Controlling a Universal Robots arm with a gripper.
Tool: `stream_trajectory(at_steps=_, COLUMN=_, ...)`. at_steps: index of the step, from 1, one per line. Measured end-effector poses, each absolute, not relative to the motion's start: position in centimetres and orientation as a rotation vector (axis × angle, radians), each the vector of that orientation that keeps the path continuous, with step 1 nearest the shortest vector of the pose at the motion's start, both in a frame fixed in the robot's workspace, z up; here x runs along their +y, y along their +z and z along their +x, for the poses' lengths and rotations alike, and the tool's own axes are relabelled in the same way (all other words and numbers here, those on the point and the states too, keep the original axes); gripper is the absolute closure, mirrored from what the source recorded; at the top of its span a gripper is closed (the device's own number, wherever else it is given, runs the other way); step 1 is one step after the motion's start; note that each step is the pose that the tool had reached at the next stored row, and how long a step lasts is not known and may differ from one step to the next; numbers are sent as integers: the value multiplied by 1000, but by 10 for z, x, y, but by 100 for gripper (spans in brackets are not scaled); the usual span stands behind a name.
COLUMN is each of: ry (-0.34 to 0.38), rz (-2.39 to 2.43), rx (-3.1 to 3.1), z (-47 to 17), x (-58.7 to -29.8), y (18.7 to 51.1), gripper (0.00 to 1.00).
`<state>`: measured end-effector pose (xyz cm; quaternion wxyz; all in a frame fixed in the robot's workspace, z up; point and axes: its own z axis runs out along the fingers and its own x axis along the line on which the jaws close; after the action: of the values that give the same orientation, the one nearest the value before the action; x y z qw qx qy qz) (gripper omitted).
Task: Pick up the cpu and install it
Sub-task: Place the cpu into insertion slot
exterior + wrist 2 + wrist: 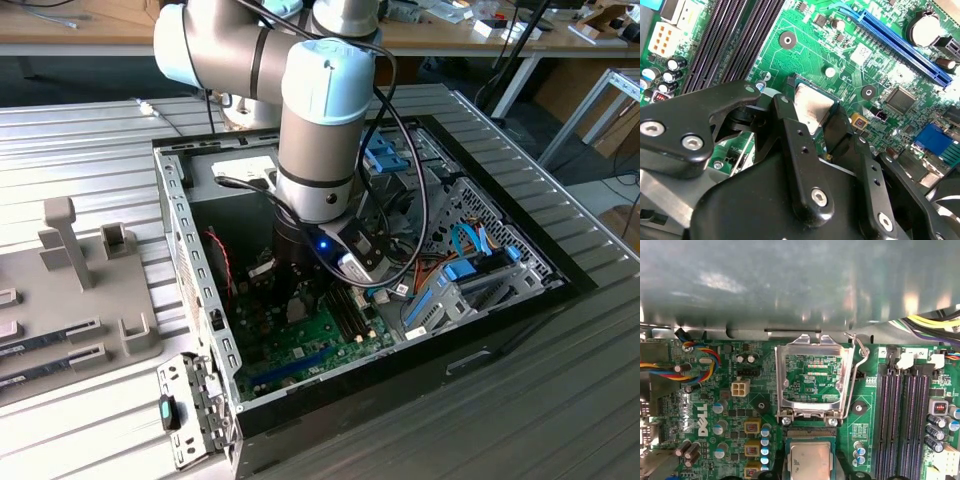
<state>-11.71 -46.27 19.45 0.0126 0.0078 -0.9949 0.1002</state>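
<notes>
Silver-grey and green-edged, the square cpu [811, 107] sits pinched in the claw [816, 119].

A grey ribbed metal table [560, 400] carries everything. Directly on it, below and around the gripper [812, 114], lies an open black computer case [480, 345]. Well apart from the gripper, toward the exterior view's left, a flat grey holder plate [50, 300] with slots and upright posts lies on the same table.

The cpu [809, 460] is dull silver on top with a green edge. The board [805, 30] is bright green. One long slot [900, 46] is blue.
</notes>
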Motion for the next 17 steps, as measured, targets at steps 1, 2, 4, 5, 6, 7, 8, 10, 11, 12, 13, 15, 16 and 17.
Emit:
stream_trajectory(at_steps=1, ry=312, rz=24, rx=-3101, z=-117, x=-463, y=195, gripper=53)
stream_trajectory(at_steps=2, ry=312, rz=24, rx=-3101, z=-117, x=-463, y=195, gripper=53)
stream_trajectory(at_steps=4, ry=312, rz=24, rx=-3101, z=-117, x=-463, y=195, gripper=52)
stream_trajectory(at_steps=5, ry=312, rz=24, rx=-3100, z=-117, x=-463, y=195, gripper=52)
stream_trajectory(at_steps=6, ry=312, rz=24, rx=-3101, z=-117, x=-463, y=194, gripper=46)
stream_trajectory(at_steps=7, ry=312, rz=24, rx=-3101, z=-117, x=-463, y=194, gripper=46)
stream_trajectory(at_steps=8, ry=312, rz=24, rx=-3101, z=-117, x=-463, y=195, gripper=46)
stream_trajectory(at_steps=10, ry=312, rz=24, rx=-3101, z=-117, x=-463, y=195, gripper=46)
stream_trajectory(at_steps=11, ry=311, rz=24, rx=-3101, z=-117, x=-463, y=197, gripper=46)
stream_trajectory(at_steps=12, ry=311, rz=24, rx=-3101, z=-117, x=-463, y=199, gripper=46)
stream_trajectory(at_steps=13, ry=311, rz=24, rx=-3101, z=-117, x=-463, y=201, gripper=46)
stream_trajectory(at_steps=15, ry=306, rz=26, rx=-3101, z=-116, x=-463, y=201, gripper=46)
stream_trajectory(at_steps=16, ry=301, rz=29, rx=-3101, z=-114, x=-463, y=201, gripper=46)
stream_trajectory(at_steps=17, ry=296, rz=32, rx=-3100, z=-112, x=-463, y=201, gripper=46)
